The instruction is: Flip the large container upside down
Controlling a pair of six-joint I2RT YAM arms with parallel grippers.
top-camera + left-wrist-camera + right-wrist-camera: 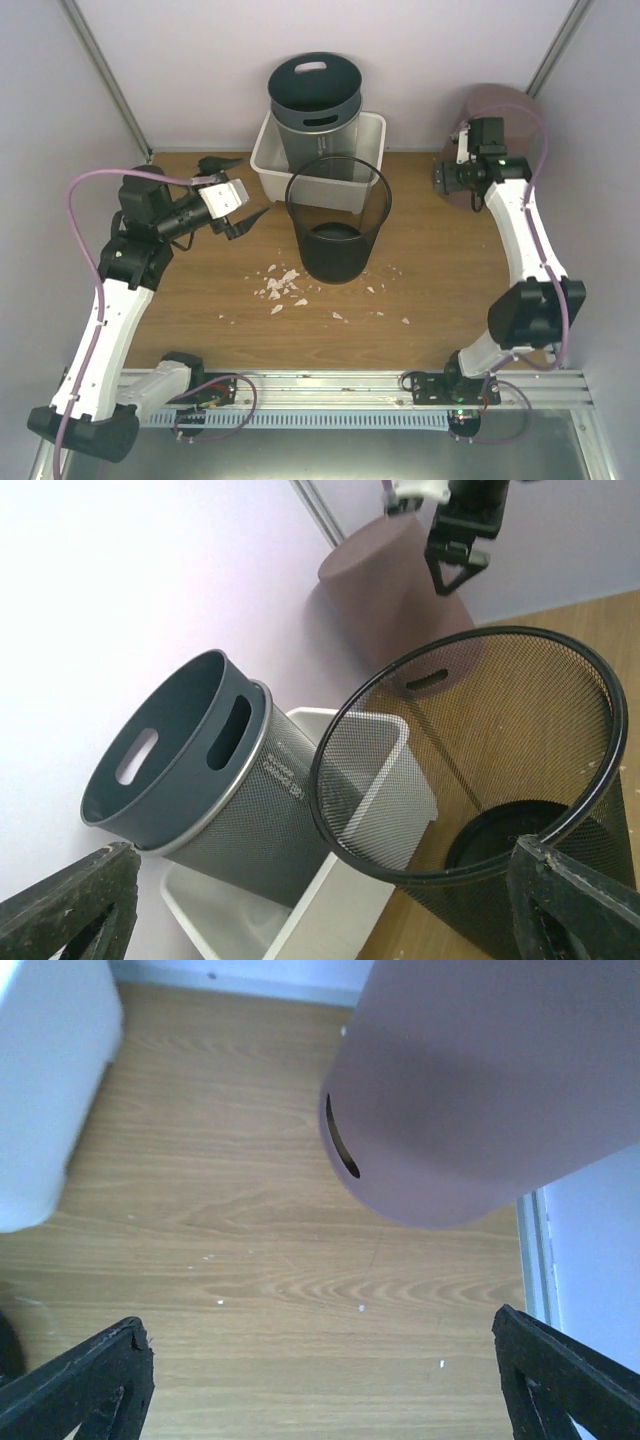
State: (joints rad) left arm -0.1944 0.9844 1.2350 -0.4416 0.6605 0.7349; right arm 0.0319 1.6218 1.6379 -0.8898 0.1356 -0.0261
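The large mauve container (pixel 505 105) stands at the back right with its closed base up and its rim on the table; a handle slot (pixel 340 1138) shows near its lower edge. My right gripper (pixel 455 185) hangs just left of it, open, with only bare wood between its fingers (pixel 90 1375). In the left wrist view the container (pixel 385 575) shows behind that gripper (pixel 460 575). My left gripper (pixel 254 185) is open at the left, apart from everything, facing a black mesh bin (pixel 470 780).
The black mesh bin (pixel 338 215) stands upright mid-table. Behind it, a white tub (pixel 265 160) holds an upright grey mesh bin (pixel 315 100). White scraps (pixel 280 285) lie on the wood in front of the black bin. Walls close in the back and sides.
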